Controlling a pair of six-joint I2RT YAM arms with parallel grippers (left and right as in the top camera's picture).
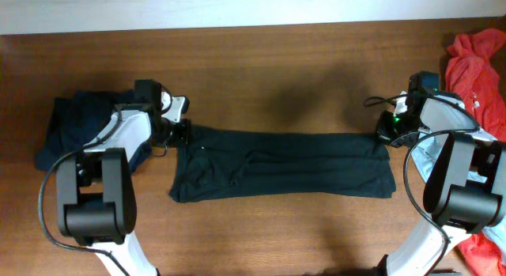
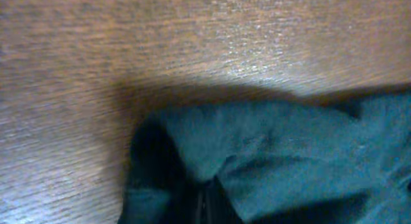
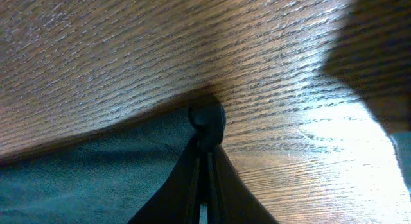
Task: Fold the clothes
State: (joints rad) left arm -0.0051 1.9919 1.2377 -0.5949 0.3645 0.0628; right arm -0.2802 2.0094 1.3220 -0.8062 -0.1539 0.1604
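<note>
1. Bunched closest to the left wrist lens was the dark garment [image 2: 276,160], one corner gathered into the left gripper [image 1: 180,132], whose fingers were closed on the cloth.
2. At the opposite end, the right gripper [image 3: 205,131] was pinched tight on the other far corner, with fabric wrapped round its tips.
3. We judged that both far corners were held so the garment could be pulled along the table toward the back without skewing.
4. We saw the garment spread flat on the table [image 1: 277,70], midway between the two arms. Its long axis ran left to right, and we could not tell which end was the waist.
5. We noted a navy pile [image 1: 67,126] beside the left arm and red clothes [image 1: 478,66] at the right edge, both apart from the garment and probably set aside to leave room for folding.
</note>
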